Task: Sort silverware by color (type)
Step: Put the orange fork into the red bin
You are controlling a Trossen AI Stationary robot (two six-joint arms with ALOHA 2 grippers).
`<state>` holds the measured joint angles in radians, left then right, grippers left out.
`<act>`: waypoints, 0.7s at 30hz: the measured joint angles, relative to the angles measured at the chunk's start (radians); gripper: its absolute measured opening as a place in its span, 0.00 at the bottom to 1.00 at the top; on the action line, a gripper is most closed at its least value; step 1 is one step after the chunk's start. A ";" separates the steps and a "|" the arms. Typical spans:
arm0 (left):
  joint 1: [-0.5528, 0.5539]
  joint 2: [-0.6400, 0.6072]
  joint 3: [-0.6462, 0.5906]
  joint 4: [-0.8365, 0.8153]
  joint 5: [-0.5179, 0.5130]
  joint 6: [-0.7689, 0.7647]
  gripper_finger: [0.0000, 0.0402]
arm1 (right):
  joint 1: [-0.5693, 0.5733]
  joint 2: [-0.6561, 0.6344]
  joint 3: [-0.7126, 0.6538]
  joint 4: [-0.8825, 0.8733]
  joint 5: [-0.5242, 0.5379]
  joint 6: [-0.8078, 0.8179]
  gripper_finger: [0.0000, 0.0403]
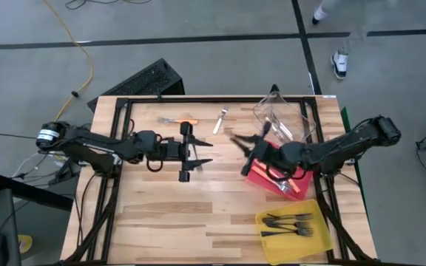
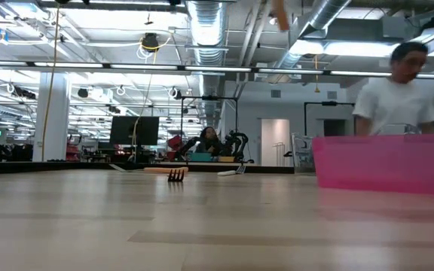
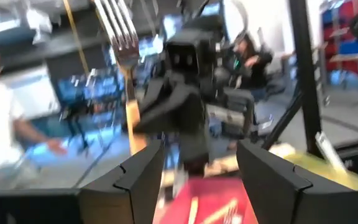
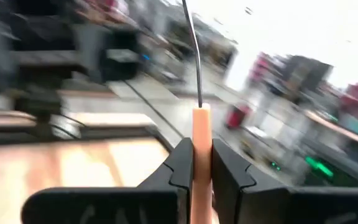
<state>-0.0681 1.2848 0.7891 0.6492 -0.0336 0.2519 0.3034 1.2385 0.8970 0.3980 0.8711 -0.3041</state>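
Your right end effector [image 4: 196, 165] is pinching an orange-handled fork [image 4: 200, 134] by its handle, the metal shaft standing out past the fingertips. That is a handover grip: in the left wrist view the same fork [image 3: 122, 43] is seen tines-up in front of the right arm, while your left end effector [image 3: 199, 163] stands spread with nothing between its fingers [image 3: 143, 174]. From above, the left end effector [image 1: 198, 154] sits mid-counter and the right end effector [image 1: 251, 145] just right of it, beside the red bin [image 1: 261, 178]. The fork's handle matches the orange pieces already lying in that red bin, so that looks like the reason the right arm has it: the bin is on its side.

Elsewhere, the sort reads clearly. The black forks [image 1: 291, 224] lie in the yellow bin [image 1: 324, 244] at the near right. The clear bin [image 1: 302, 122] sits far right. Two pieces remain loose on the far part of the counter [image 1: 168, 222]: another orange-handled fork [image 1: 179, 120] and, to its right, a pale silver fork [image 1: 220, 121]. Both lie nearer your left arm, which is likely why it does the fetching.
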 joint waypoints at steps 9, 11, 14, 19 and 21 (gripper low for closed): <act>0.000 -0.117 0.000 -0.279 -0.107 -0.110 0.48 | 0.048 -0.131 0.000 -0.565 0.331 0.432 0.14; 0.000 -0.128 0.000 -0.306 -0.110 -0.128 0.48 | 0.045 -0.133 -0.001 -0.720 0.348 0.597 0.14; 0.000 -0.130 0.000 -0.325 -0.110 -0.145 0.48 | 0.031 -0.125 -0.001 -0.943 0.336 0.853 0.14; 0.000 -0.130 0.000 -0.350 -0.112 -0.156 0.48 | 0.011 -0.084 -0.001 -1.223 0.247 1.206 0.14; 0.000 -0.130 0.000 -0.358 -0.112 -0.156 0.48 | -0.001 -0.063 -0.001 -1.313 0.173 1.299 0.14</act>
<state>-0.0681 1.1553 0.7891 0.2915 -0.1458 0.0959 0.3022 1.1756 0.8963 -0.9151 1.0441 0.9951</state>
